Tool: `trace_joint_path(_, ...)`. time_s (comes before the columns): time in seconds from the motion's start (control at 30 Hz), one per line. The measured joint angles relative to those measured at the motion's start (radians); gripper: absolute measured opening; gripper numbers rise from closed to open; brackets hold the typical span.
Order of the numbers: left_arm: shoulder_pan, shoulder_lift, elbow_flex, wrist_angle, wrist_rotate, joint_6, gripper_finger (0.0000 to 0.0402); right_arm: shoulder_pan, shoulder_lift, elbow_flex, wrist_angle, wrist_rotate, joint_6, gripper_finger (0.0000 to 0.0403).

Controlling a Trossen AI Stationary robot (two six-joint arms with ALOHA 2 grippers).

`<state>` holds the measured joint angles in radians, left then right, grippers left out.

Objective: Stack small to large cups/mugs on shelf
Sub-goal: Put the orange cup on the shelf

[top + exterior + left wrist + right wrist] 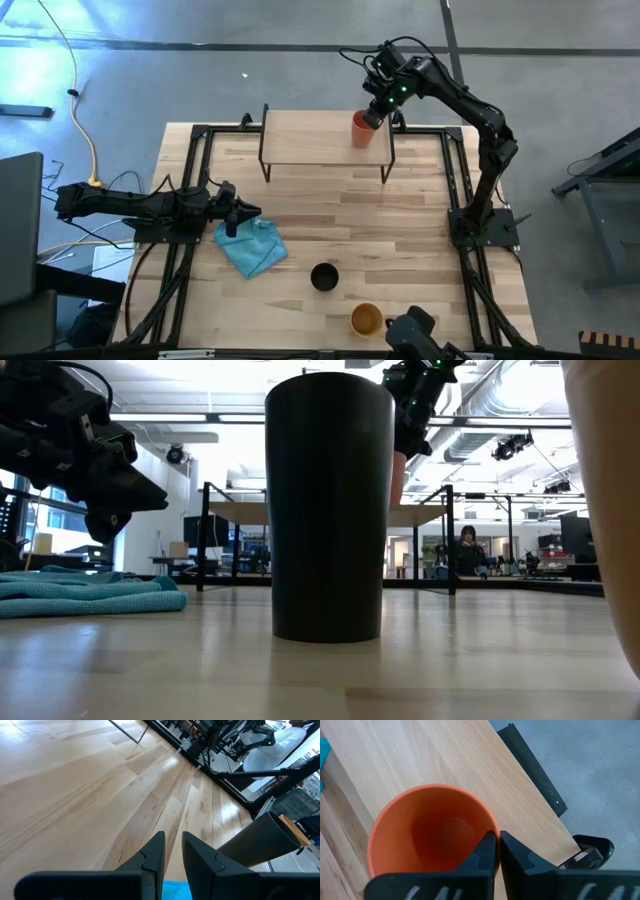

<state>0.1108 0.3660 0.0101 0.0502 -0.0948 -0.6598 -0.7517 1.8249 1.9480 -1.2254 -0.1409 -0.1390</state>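
The red cup sits upright at the right end of the shelf, and my right gripper is shut on it from above. In the right wrist view the red cup shows its open mouth over the shelf board. Whether its base rests on the board cannot be told. The black cup and the yellow-orange cup stand upright on the table near its near edge. My left gripper hovers at the table's left over the blue cloth, open by a narrow gap and holding nothing. My right gripper pinches the red cup's rim on its right-hand side, one finger inside the cup and the other outside. The fingers come from above, pointing down. The cup stays upright with its mouth up.
A light blue cloth lies crumpled on the table's left part, under my left gripper. Black frame rails run along the table's left and right sides. The rest of the shelf board left of the red cup is bare wood.
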Motion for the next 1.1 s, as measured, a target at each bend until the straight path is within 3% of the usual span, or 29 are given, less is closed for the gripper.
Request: trace_joint_path(1.1, 0.000, 0.000, 0.000, -0.009, -0.008, 0.009, 0.0056, 0.005, -0.032, 0.000, -0.008, 0.016, -0.012, 0.0000)
